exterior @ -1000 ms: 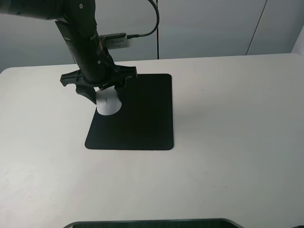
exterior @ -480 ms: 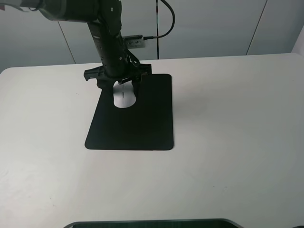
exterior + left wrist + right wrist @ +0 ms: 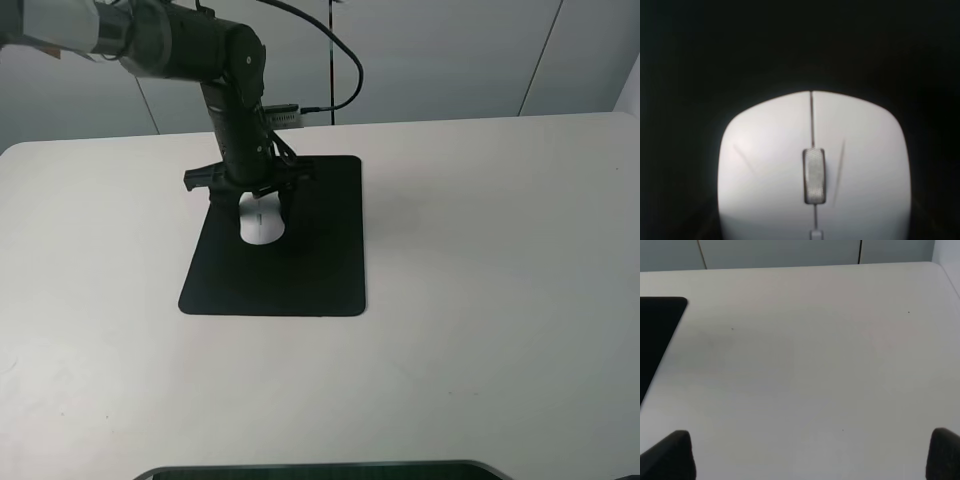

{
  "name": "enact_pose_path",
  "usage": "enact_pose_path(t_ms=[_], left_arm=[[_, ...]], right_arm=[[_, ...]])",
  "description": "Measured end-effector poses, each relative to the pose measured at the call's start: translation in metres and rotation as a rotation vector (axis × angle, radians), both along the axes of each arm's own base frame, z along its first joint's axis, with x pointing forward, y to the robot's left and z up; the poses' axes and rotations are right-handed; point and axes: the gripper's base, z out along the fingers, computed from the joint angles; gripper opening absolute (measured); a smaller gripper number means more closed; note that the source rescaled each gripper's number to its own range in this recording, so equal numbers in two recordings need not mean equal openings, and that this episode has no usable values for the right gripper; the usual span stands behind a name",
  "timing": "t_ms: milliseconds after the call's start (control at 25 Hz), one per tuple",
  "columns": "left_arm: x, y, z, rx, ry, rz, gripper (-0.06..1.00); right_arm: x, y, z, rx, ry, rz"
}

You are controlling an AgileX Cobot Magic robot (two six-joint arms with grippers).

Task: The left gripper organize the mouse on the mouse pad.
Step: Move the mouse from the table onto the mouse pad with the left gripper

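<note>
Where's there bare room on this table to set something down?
Widest: the table right of the mouse pad, out to its right edge. Also the strip in front of the pad, and the pad's near half. Crowded: the pad's far left, where the left gripper stands over the mouse.

A wide white bench (image 3: 480,300) fills most of the high view, its surface matte and plain, with its far edge running straight across and rounding off at the far left corner. Behind it stands a wall of pale grey panels (image 3: 440,50), parted by thin dark seams (image 3: 545,55), some upright and some slanting. The light is soft and even and casts only faint shadows on the bench. A dark curved edge (image 3: 320,470) shows at the near side. The right wrist view shows a few tiny dark specks (image 3: 909,312) on the bench top.
</note>
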Motion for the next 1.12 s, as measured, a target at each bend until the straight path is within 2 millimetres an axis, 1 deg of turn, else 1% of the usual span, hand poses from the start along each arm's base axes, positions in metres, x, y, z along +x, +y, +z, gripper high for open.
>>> enact_pose_path(t_ms=[320,440,1120], left_arm=[[0.004,-0.003,-0.015,-0.011,-0.007,0.003,0.04],[0.005,-0.004,-0.017,-0.021,-0.015,0.004,0.04],[0.007,-0.005,-0.017,-0.033,-0.033,0.002,0.04]], right_arm=[[0.0,0.0,0.0,0.0,0.0,0.0],[0.0,0.0,0.0,0.0,0.0,0.0],[0.0,0.0,0.0,0.0,0.0,0.0]])
